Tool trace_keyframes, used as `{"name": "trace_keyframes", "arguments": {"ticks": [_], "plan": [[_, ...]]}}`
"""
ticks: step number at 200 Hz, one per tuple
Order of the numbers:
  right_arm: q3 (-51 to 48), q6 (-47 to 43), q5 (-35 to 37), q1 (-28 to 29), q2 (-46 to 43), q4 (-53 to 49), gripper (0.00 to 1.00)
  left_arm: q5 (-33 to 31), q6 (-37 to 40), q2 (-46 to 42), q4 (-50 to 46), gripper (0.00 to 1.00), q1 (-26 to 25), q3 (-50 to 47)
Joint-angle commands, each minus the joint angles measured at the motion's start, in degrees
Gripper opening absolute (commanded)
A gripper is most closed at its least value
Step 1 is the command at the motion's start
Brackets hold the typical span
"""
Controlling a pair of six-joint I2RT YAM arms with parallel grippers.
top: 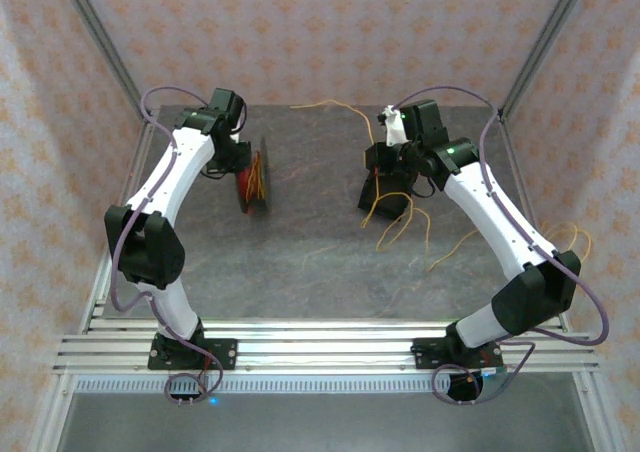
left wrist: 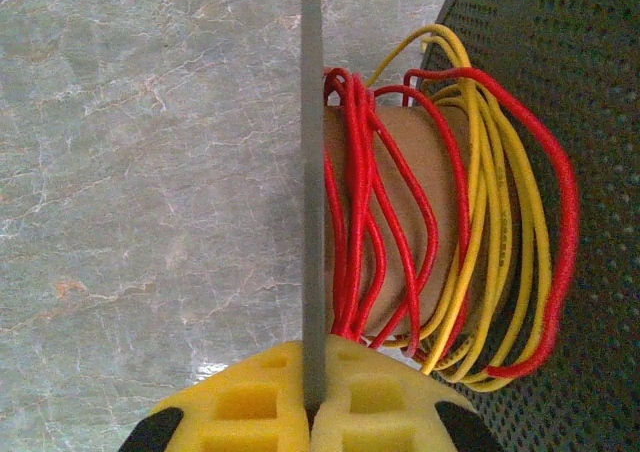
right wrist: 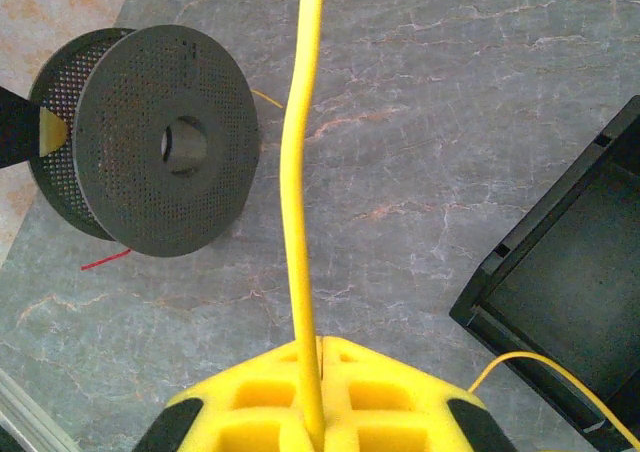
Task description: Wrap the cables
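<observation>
I have the left gripper [left wrist: 313, 397] clamped shut on the thin grey edge of the spool's [left wrist: 400, 202] near flange, which stands upright between the yellow pads. Red and yellow cables [left wrist: 345, 232] are wound loosely around the spool's brown core, the red mostly toward the gripped flange and the yellow bunched against the far black perforated flange. From above, the spool stands on edge on the grey table [top: 320, 272]. The right gripper [right wrist: 315, 417] is well to the right of the spool, its jaws closed on a yellow cable [right wrist: 297, 222] that runs straight out from between the pads. More yellow loops [top: 400, 224] lie right of the spool, beside a black box [right wrist: 580, 302].
</observation>
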Motion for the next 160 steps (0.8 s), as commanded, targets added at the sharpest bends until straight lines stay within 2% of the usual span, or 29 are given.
{"name": "trace_keyframes", "arguments": {"ticks": [1,55,114,126,148,160], "plan": [[-0.1,-1.2,1.5,0.3,-1.8,0.9,0.0,-1.4,1.8,-0.1,-1.0,0.0,-1.6,2.2],[2.6,-4.6,7.8,0.3,-1.2,-4.0,0.0,-0.8,6.2,-2.6,0.1,0.0,-7.5,3.0],[5.3,-10.0,6.5,0.3,1.0,-7.4,0.0,-2.1,9.9,-0.2,0.0,0.0,-9.9,3.4],[6.5,-11.4,7.1,0.3,1.9,-9.4,0.0,-1.6,10.1,-0.5,-0.1,0.13,-9.9,3.7],[8.8,-13.3,10.1,0.3,3.4,-12.8,0.0,-0.9,10.3,-1.8,0.4,0.28,-9.9,3.9],[9.7,-14.0,11.0,0.2,4.0,-13.9,0.0,-0.9,10.4,-2.3,0.3,0.33,-9.9,4.1]]}}
